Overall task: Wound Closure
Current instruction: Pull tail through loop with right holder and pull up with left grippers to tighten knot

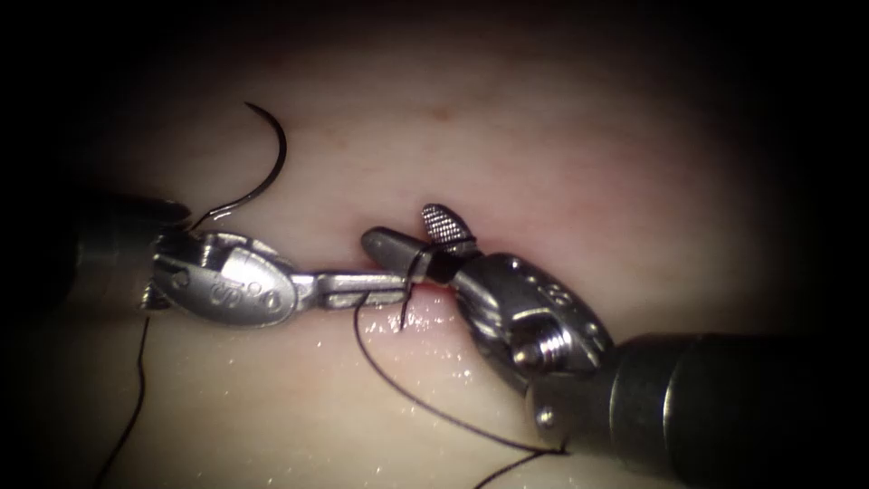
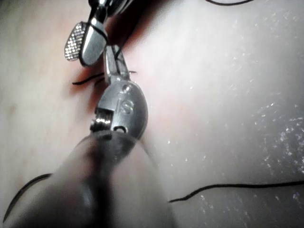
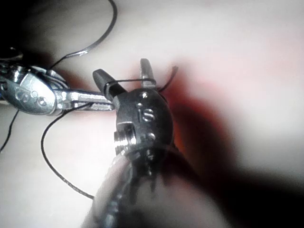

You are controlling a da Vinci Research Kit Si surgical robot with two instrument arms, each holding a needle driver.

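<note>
The dark curved steel needle (image 1: 268,163) lies free on the pale pink slab of tissue (image 1: 561,145), well to the left of the cut and just behind the left tool, its point up and away — not in the tissue and held by neither tool. Its swaged end sits near the left tool's wrist, where the thin black thread (image 1: 425,407) leaves it.

At the short reddish cut (image 1: 425,294) a loop of that thread crosses the base of the right arm's silver claw (image 1: 415,229), whose two jaws stand spread apart, one showing its ridged face. The thread is draped around them, not pinched between them.

The left arm's silver claw (image 1: 385,287) reaches in from the left with its slim jaws pressed together at the cut, right against the right tool's jaws; it seems clenched on the thread there — a short dark end hangs just beside its tip.

From the cut the thread sweeps in a wide arc across the glistening tissue toward the right shaft. Another strand trails down beside the left shaft.
</note>
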